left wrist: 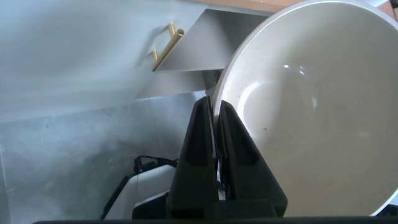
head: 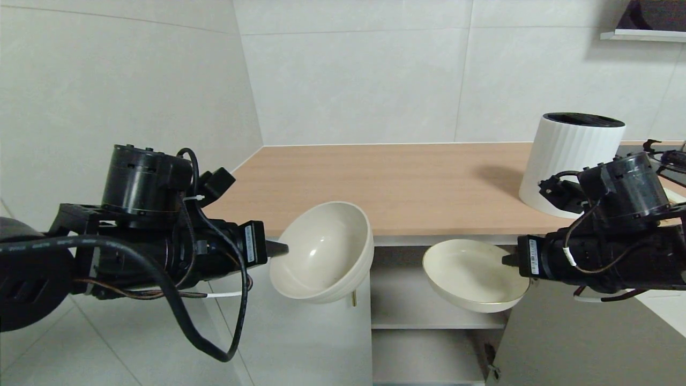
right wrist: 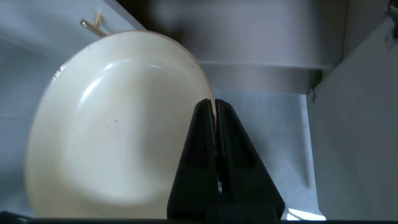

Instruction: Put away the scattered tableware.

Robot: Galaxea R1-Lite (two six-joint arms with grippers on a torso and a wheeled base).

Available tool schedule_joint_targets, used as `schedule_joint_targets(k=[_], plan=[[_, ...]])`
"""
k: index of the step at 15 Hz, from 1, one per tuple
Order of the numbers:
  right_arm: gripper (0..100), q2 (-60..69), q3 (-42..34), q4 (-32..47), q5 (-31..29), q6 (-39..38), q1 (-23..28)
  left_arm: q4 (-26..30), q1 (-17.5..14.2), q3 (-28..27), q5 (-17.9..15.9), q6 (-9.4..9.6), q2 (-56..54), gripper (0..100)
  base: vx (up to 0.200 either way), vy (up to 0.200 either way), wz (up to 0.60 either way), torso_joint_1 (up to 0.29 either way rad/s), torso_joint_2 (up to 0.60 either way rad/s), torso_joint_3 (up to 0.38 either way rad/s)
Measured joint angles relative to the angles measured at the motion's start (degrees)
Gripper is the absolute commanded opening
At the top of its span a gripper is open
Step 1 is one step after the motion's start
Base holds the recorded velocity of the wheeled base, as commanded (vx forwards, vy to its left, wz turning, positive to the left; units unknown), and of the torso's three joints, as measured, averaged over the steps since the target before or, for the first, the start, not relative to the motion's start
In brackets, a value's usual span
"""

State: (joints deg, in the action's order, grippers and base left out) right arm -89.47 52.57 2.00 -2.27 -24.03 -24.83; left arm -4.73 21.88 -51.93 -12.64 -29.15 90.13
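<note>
left gripper (head: 284,248): near left, pointing right, pinched on bowl (head: 321,252) rim | right gripper (head: 506,260): near right, pointing left, pinched on plate (head: 471,276) rim

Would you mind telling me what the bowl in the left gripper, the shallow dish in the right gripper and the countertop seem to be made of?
The bowl: probably glazed ceramic, possibly melamine; glossy cream surface with sharp highlights.
The shallow dish: likely the same material; smooth cream sheen, thin rim.
The countertop: wood or wood-look laminate; matte, with faint lengthwise grain.
</note>
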Motion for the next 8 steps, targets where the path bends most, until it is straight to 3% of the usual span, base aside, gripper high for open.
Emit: schedule_joint_targets(k=[4,8], plan=[[0,-0.72,-0.61,-1.68,-0.02,0.02,0.15,-0.09,0.02,-0.11,0.00,0.00,0.39,0,0.000,0.000,0.00,-0.019,0.05,0.034],[0,-1.27,-0.72,-1.67,-0.02,0.02,0.15,-0.02,0.00,-0.11,0.02,0.00,0.52,0,0.000,0.000,0.00,-0.143,0.40,0.240]])
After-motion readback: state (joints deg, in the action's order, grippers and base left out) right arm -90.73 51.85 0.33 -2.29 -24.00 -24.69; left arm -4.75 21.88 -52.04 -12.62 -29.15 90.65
